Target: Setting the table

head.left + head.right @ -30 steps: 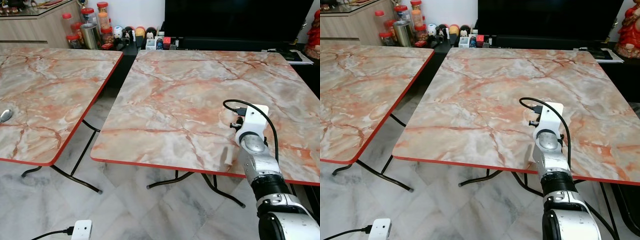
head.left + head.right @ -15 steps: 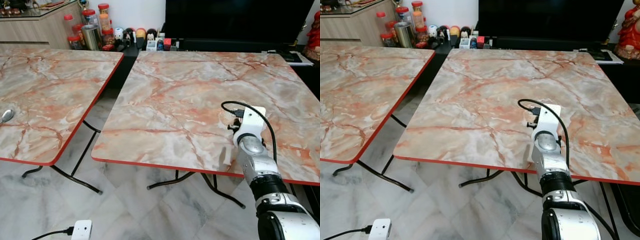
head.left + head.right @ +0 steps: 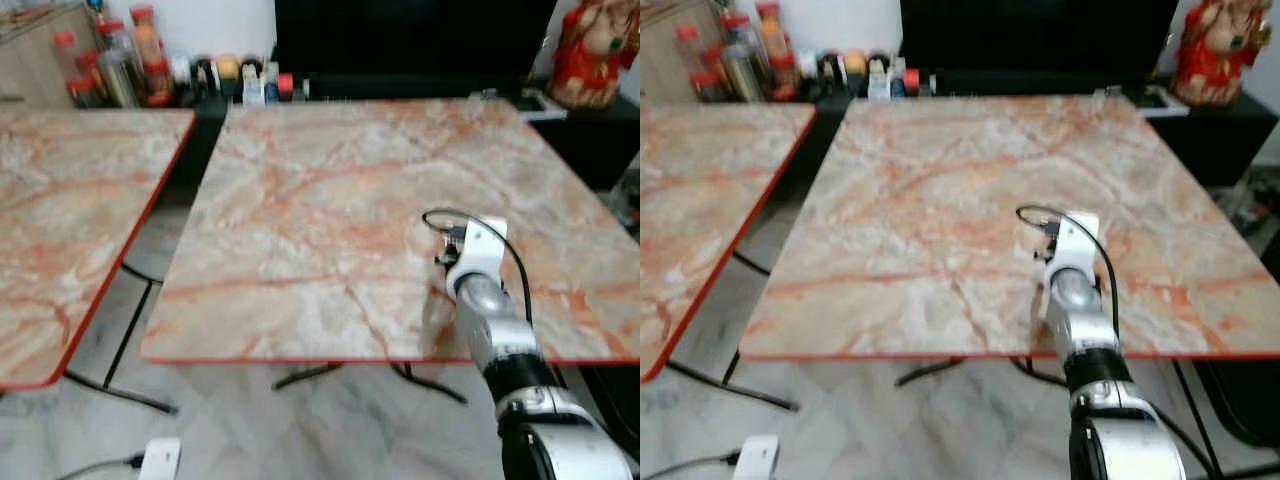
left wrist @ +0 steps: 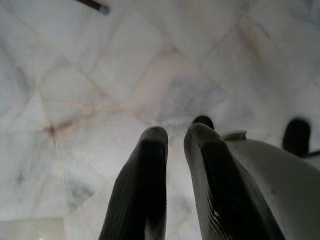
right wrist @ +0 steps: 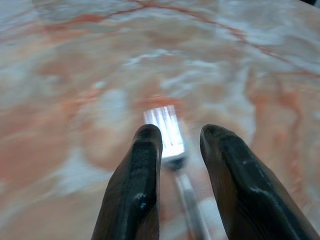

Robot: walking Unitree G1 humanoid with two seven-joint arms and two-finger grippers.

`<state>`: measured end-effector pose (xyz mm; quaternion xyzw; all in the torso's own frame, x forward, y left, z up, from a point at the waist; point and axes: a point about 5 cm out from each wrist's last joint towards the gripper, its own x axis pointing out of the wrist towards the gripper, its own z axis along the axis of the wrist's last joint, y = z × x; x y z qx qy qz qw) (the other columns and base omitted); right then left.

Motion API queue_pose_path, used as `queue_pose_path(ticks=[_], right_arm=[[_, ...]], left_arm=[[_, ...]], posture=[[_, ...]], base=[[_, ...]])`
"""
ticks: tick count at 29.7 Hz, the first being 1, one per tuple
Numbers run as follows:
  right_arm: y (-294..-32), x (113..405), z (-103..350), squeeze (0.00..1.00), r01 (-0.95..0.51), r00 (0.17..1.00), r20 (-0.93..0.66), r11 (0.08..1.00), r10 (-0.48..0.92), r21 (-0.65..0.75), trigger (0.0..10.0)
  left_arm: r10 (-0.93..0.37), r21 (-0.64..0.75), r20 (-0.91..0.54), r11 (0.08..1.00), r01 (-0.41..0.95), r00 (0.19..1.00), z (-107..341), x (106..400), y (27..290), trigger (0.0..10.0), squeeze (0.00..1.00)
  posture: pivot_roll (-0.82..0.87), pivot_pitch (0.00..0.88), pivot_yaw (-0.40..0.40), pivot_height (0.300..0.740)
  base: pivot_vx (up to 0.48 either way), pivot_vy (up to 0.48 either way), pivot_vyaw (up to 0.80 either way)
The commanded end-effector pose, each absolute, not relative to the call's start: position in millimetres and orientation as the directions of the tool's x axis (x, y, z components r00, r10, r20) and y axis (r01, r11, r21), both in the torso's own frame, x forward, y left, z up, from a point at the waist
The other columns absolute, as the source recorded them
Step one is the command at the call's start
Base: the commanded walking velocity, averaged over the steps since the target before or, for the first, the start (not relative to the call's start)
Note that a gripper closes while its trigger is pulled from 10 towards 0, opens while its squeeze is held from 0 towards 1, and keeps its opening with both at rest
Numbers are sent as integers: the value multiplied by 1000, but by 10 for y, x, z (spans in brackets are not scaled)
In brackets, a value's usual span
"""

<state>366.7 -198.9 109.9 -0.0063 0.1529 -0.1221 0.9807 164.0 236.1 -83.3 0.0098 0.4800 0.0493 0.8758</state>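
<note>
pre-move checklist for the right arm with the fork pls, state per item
1. Fork between the right gripper fingers: ok, tines show in the gap, handle running back toward the wrist.
2. Grip firm on the fork: cannot tell, contact with the fingers is blurred.
3. Right gripper over the marble table: ok, the wrist sits above its near edge.
4. Drop zone ahead of the fork: ok, bare tabletop around the tines.
5. Head views sharp enough to place by: not ok, both are motion-blurred.
6. Left gripper out of the way: ok, hanging over the floor tiles, fingers nearly together, holding nothing.
</note>
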Motion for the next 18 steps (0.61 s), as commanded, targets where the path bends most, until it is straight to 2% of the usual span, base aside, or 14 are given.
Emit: queue_pose_path(ticks=[1,11,12,13,18], right_arm=[[-2049,3673,1155,0,251,925,-280,966,-258,-61,10000],[-2111,3633,1155,0,246,910,-329,967,-252,-60,10000],[-2130,3624,1167,388,252,908,-331,966,-255,-53,10000],[-2143,3618,1166,1000,251,906,-337,966,-255,-54,10000],[-2210,3590,1123,1000,255,884,-392,965,-256,-56,10000]], left_arm=[[76,43,-854,996,-75,515,-870,1594,2298,10000,0],[76,42,-855,996,-77,513,-871,1593,2298,10000,0],[76,42,-855,996,-77,513,-871,1593,2298,10000,0],[75,41,-856,996,-77,512,-872,1592,2297,10000,0],[71,37,-857,996,-75,510,-872,1592,2295,10000,0]], posture=[[-22,0,9,740],[-25,0,8,740],[-25,0,8,740],[-25,0,8,740],[-31,0,8,740]], base=[[0,0,0],[0,0,0],[0,0,0],[0,0,0],[0,0,0]])
